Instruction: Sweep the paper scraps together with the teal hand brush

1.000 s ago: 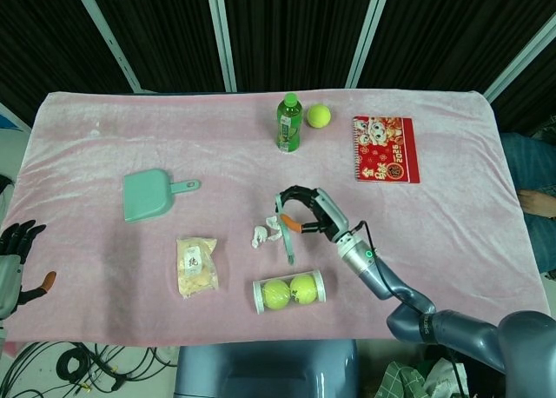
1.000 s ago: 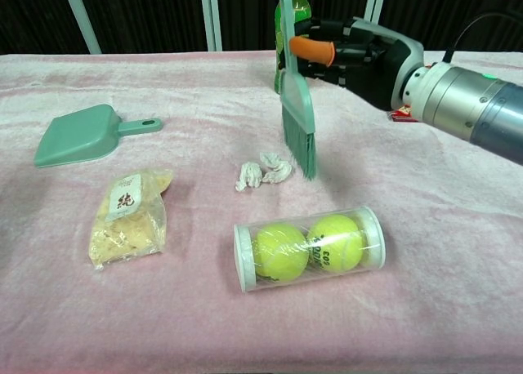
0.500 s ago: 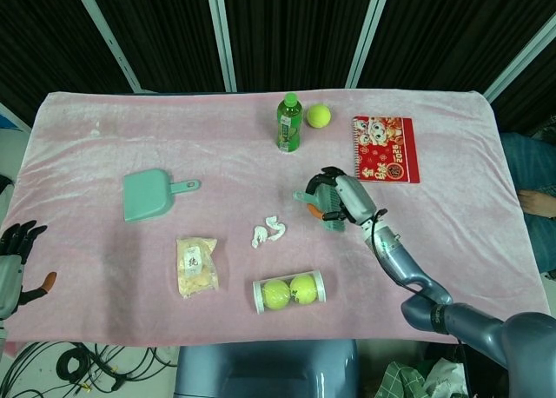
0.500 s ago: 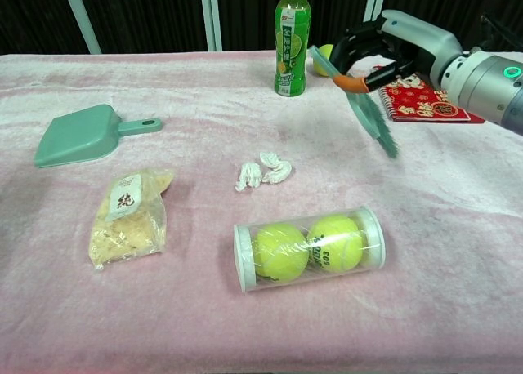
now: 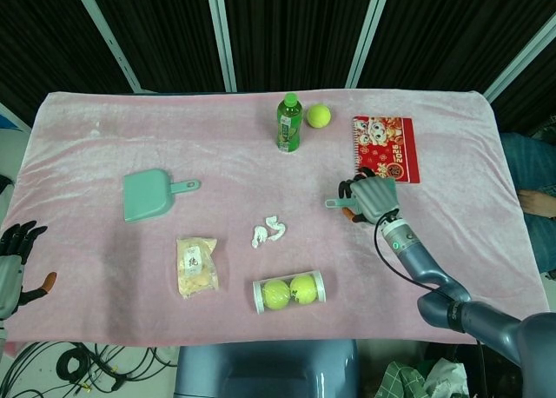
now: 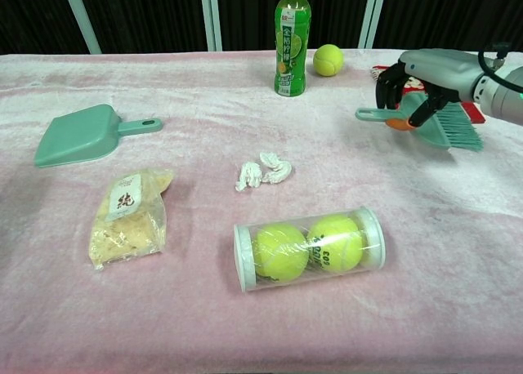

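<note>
The teal hand brush (image 6: 433,122) lies almost level, low over the pink cloth on the right, handle pointing left and bristles right. My right hand (image 6: 418,78) grips it around the middle; from the head view the same hand (image 5: 371,198) covers most of the brush (image 5: 334,203). The white paper scraps (image 6: 263,171) sit bunched in a small pile mid-table, well left of the brush and apart from it; the head view shows them too (image 5: 268,231). My left hand (image 5: 17,257) hovers over the table's left edge, fingers spread, holding nothing.
A teal dustpan (image 6: 78,135) lies at the left. A snack bag (image 6: 127,215) and a clear tube of tennis balls (image 6: 309,247) lie near the front. A green bottle (image 6: 292,39), a loose tennis ball (image 6: 328,60) and a red calendar (image 5: 387,149) stand behind.
My right hand has carried the brush away from the scraps, rightward and back, tipping it from upright to nearly flat. The scraps and my left hand stayed put.
</note>
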Robot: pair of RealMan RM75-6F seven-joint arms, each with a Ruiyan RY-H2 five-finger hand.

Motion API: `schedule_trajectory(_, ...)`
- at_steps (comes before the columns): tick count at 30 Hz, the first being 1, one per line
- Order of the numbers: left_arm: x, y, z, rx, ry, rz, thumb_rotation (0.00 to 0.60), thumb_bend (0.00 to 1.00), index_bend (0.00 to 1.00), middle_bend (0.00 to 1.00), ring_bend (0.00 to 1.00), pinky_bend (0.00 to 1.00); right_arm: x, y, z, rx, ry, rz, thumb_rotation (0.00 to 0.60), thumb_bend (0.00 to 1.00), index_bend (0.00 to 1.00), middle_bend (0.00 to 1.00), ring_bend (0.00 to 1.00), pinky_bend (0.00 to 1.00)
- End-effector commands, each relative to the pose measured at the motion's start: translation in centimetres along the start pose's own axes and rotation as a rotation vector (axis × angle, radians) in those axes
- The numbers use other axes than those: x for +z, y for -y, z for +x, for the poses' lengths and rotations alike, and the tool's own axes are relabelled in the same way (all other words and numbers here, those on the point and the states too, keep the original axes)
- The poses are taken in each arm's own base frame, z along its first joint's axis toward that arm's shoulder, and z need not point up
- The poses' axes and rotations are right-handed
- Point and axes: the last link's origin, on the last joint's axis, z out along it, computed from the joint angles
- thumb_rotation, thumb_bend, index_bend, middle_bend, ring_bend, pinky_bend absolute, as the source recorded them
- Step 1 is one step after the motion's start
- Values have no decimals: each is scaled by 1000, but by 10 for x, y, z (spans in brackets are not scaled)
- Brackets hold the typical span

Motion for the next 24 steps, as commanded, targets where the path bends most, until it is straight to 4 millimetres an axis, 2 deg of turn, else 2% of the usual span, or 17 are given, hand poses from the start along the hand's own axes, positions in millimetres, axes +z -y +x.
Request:
schedule_trajectory(1, 0, 0, 0, -1, 1, 2, 600, 309, 156, 76, 8, 262, -2, -3, -5, -13, 121, -56, 600, 504, 739, 694, 401, 155)
schedule_trajectory(4, 0, 0, 0, 0, 0, 2, 600, 309, 156, 76, 9, 263, -2, -1, -8, 3, 155, -72, 600, 487, 739, 687, 402, 155)
schedule_trajectory(8, 0, 0, 0, -1, 0, 2, 600, 309, 156, 76, 9, 267, 0, 3, -11, 11, 169, -87, 600, 360, 693, 637, 396, 155)
schedule_trajectory(11, 0, 0, 0, 0, 1, 2, 600, 309, 156, 76, 8, 267, 0, 4, -12, 11, 184, -93, 600, 259, 566, 557, 356, 155)
schedule_trajectory(14, 0, 0, 0, 2, 3, 2, 600, 309, 156, 76, 8, 267, -4, 4, -15, 22, 278, -101, 600, 184, 367, 403, 274, 152)
schedule_trajectory(17, 0, 0, 0, 4, 4, 2, 600, 309, 156, 76, 8, 267, -5, 6, -13, 51, 323, -111, 600, 158, 206, 249, 211, 151)
schedule_trajectory(22, 0, 0, 0, 4, 1, 2, 600, 309, 156, 76, 8, 267, -5, 7, -10, 61, 323, -128, 600, 125, 103, 107, 172, 151)
schedule_trajectory(24, 0, 0, 0, 4, -1, 3, 600, 309, 156, 76, 9, 267, -6, 8, -3, 90, 285, -137, 600, 116, 83, 81, 170, 151)
